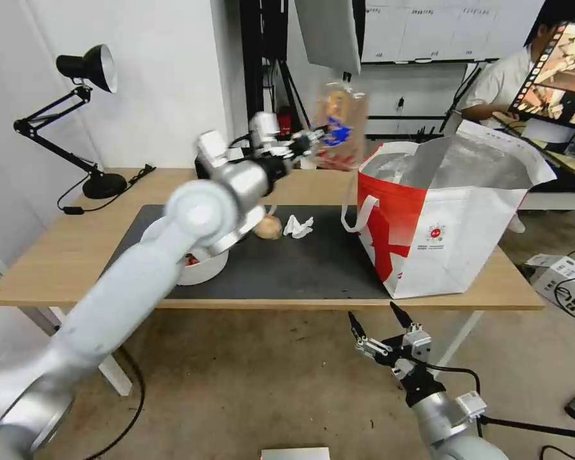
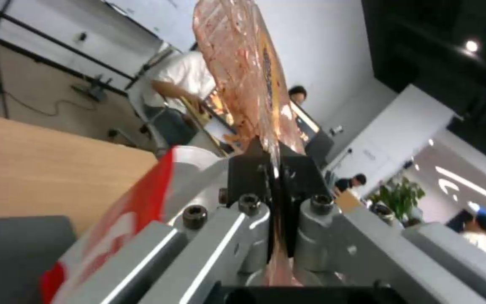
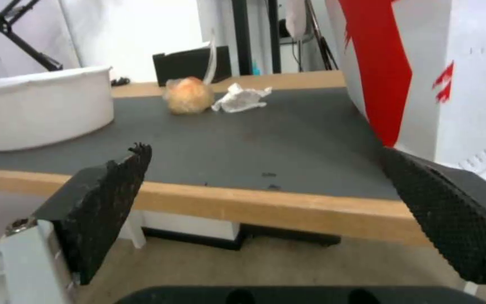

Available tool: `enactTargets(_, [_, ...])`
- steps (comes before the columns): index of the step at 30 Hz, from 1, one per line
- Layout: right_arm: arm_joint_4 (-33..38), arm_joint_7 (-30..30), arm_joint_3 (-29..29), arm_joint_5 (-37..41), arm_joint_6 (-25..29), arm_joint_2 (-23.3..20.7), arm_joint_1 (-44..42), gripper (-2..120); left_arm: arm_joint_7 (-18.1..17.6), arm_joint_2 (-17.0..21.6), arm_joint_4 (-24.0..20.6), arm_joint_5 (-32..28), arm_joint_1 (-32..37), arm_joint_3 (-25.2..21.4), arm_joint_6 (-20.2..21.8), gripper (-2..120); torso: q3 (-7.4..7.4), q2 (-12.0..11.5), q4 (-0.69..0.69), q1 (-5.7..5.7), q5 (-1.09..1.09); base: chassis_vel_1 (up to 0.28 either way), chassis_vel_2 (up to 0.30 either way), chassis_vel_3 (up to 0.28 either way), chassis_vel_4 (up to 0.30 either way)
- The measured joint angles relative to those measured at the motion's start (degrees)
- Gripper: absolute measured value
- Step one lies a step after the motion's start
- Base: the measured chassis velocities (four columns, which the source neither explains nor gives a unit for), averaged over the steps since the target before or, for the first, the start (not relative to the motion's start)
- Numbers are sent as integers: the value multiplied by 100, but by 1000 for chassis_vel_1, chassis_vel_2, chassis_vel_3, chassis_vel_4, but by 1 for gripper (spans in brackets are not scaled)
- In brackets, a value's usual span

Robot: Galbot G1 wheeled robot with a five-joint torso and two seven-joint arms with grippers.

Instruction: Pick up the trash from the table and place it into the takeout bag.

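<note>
Currently, your left gripper [image 1: 313, 142] pinches a clear package [image 1: 340, 124] by its edge, raised beside the bag [image 1: 453, 236] rim for dropping in. Bowl [image 1: 201, 268], bun [image 1: 268, 227] and tissue [image 1: 298, 226] lie left of the bag. Your right gripper [image 1: 375, 322] waits spread wide below the bag.

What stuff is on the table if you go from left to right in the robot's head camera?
Desk lamp → white round bowl → bagged bun → crumpled white tissue → takeout bag.

Left gripper [image 1: 312, 142] holds a clear plastic package [image 1: 340, 125] aloft beside the takeout bag [image 1: 450, 217].
</note>
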Motion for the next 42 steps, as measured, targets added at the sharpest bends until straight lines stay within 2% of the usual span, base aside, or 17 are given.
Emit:
enactTargets(2, [-26,-3,-19,-49,7,49,-16,100,60,-255,320,132,-219,183,-23,0,0,0,0,0,0,0,0,0,0])
enactTargets(3, [-26,-3,-19,-49,7,49,-16,100,60,-255,320,132,-219,183,-23,0,0,0,0,0,0,0,0,0,0])
enactTargets(5, [-56,-6,-69,-112,11,139,-28,100,158,-556,733,375,-460,423,-53,0,0,0,0,0,-1,0,0,0,0])
enactTargets(9, [-106,-11,-144,-164,12,199,-30,100,309,-797,1088,812,-668,737,-61,0,0,0,0,0,-1,0,0,0,0])
enactTargets(10, [-106,-11,-144,-164,12,199,-30,100,309,-797,1088,812,-668,737,-61,0,0,0,0,0,-1,0,0,0,0])
enactTargets(13, [-126,-13,-172,-170,12,222,-31,100,493,-961,1355,1612,-796,1066,-83,0,0,0,0,0,-1,0,0,0,0])
enactTargets(14, [-126,-13,-172,-170,12,222,-31,100,493,-961,1355,1612,-796,1066,-83,0,0,0,0,0,-1,0,0,0,0])
enactTargets(17, [-139,-14,-175,-170,12,220,-31,100,588,-1060,1532,2247,-915,1292,-97,0,-1,0,0,0,-1,0,0,0,0])
enactTargets(21, [-165,-19,-191,-169,12,217,-31,100,619,-1117,1646,2544,-1035,1491,-98,0,0,0,0,0,-1,0,0,0,0])
enactTargets(34, [-166,-22,-276,-88,17,210,-37,100,668,-1066,1643,2578,-1042,1846,-71,1,0,0,0,0,-2,0,0,0,0])
enactTargets(37, [-145,-22,-297,-75,12,192,-37,100,680,-1067,1628,2487,-1037,1868,-56,9,0,0,0,0,-2,0,0,0,0])
enactTargets(39, [-141,-16,-303,-38,2,189,-28,100,690,-1055,1604,2360,-1037,1902,-32,20,-1,0,1,0,-2,0,0,0,0])
enactTargets(40, [-141,-16,-303,-38,2,189,-28,100,690,-1055,1604,2360,-1037,1902,-32,20,-1,0,1,0,-2,0,0,0,0])
enactTargets(42, [-140,-15,-312,-14,-7,201,-28,100,690,-1054,1595,2234,-1033,1913,-23,29,-1,0,1,0,-2,0,0,0,0])
